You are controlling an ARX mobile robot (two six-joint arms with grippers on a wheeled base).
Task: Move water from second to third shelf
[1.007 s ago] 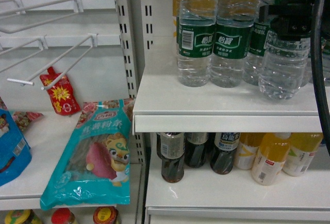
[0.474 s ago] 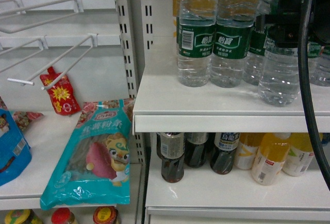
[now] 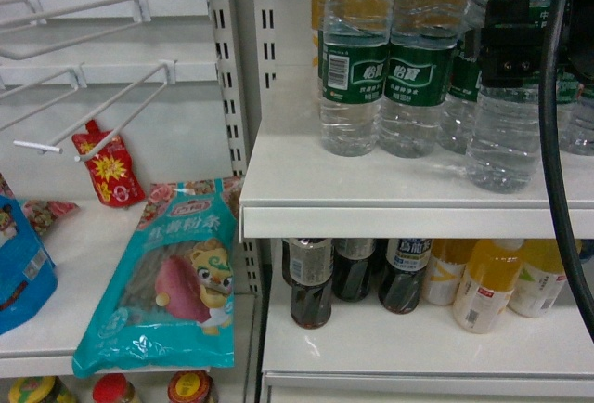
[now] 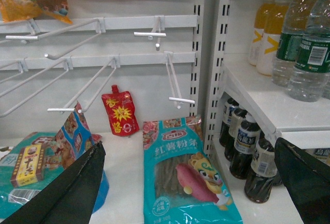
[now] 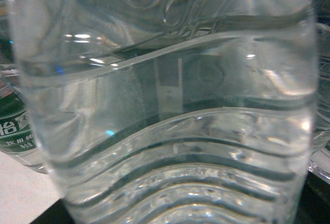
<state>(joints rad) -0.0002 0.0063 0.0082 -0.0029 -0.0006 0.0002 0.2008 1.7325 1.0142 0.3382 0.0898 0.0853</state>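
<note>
A clear ribbed water bottle (image 3: 504,138) with a green label stands at the front right of the upper white shelf (image 3: 408,185). My right gripper (image 3: 507,50) is shut on it at label height. In the right wrist view this bottle (image 5: 165,105) fills the frame and hides the fingers. More water bottles (image 3: 353,69) stand in a row behind and to the left. My left gripper (image 4: 188,182) is open and holds nothing. Its dark fingers (image 4: 67,188) frame the lower bay and are out of the head view.
The shelf below (image 3: 418,343) holds dark cola bottles (image 3: 311,282) and orange drink bottles (image 3: 487,282). In the left bay lie a teal noodle packet (image 3: 172,273), a red pouch (image 3: 107,166) and white peg hooks (image 3: 111,115). A black cable (image 3: 552,143) hangs at the right.
My right gripper has shifted slightly left and down with the water bottle. The bottle was tilted and now stands more upright, a little lower in view.
</note>
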